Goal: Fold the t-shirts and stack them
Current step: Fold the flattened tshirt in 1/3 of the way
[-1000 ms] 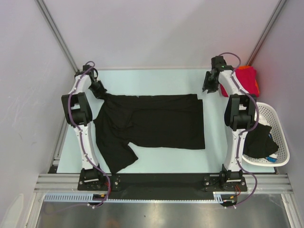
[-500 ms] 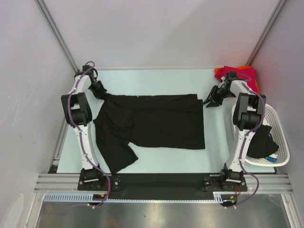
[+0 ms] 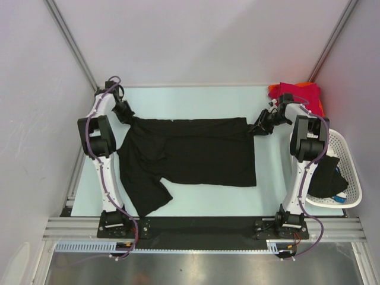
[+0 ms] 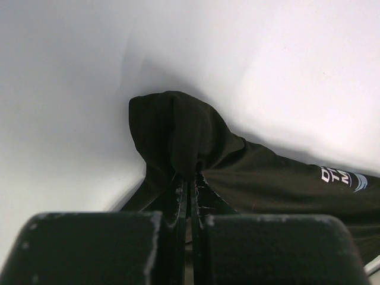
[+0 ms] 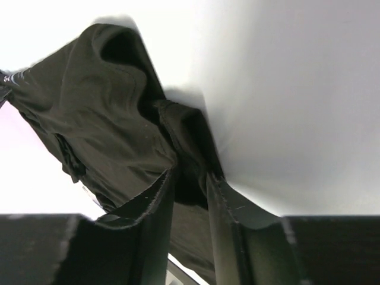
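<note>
Top external view: the black t-shirt point(image 3: 196, 151) lies spread on the surface point(image 3: 196, 102). The left pincer point(image 3: 126, 115) clamps its 10 o'clock corner, and the right pincer point(image 3: 260, 127) stands narrowly parted astride its 2 o'clock corner. A shallow bite there could let the cloth slip when lifted.

The spread t-shirt point(image 3: 196, 154) lies across the middle of the table point(image 3: 196, 98). Its far left corner is pinched in my left fingers point(image 3: 125, 114), and its far right corner sits between my right fingers point(image 3: 262, 126), which stand apart around it. Beyond those, in the table's far right corner, lies a heap of t-shirts point(image 3: 300, 95); nearer, at the right edge, stands the basket point(image 3: 343, 141) with another t-shirt point(image 3: 326, 178) in it.
</note>
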Tool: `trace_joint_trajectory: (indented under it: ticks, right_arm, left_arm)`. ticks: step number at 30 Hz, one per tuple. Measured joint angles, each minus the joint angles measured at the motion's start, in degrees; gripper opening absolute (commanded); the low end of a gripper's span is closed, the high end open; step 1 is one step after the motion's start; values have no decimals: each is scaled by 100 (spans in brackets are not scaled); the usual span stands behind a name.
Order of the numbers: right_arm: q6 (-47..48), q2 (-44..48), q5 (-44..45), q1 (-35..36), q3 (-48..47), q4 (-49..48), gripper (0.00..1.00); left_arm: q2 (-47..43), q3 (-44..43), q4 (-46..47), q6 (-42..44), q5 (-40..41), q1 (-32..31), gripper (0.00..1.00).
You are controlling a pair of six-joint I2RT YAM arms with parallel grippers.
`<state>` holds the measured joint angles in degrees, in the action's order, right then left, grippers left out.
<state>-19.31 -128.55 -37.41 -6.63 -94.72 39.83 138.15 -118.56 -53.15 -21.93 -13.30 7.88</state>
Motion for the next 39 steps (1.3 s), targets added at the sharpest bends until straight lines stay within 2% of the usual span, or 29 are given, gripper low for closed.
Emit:
trace_joint_trajectory:
  ticks: [3,6,17,28,37,38,39]
  right_arm:
    - [26,-61,37,2,-50,28,5]
    - [50,-151,155,37,-162,96,0]
    - [92,-260,1014,452,-688,291,0]
    - [90,-933,1567,660,-2026,490,0]
    - [90,-1010,2120,673,-2284,492,0]
    - [90,-1010,2127,673,-2284,494,1]
    - [92,-1010,2129,673,-2284,494,3]
  left_arm:
    - [-9,7,2,0,46,-20,0]
    - [-15,7,-4,2,90,-37,0]
    - [-26,7,-9,-2,173,-63,0]
    - [-26,-37,-72,-7,227,-63,0]
    - [-26,-343,-358,-13,306,57,0]
    - [-26,-372,-363,-15,306,81,7]
    - [-26,-382,-361,-24,306,107,20]
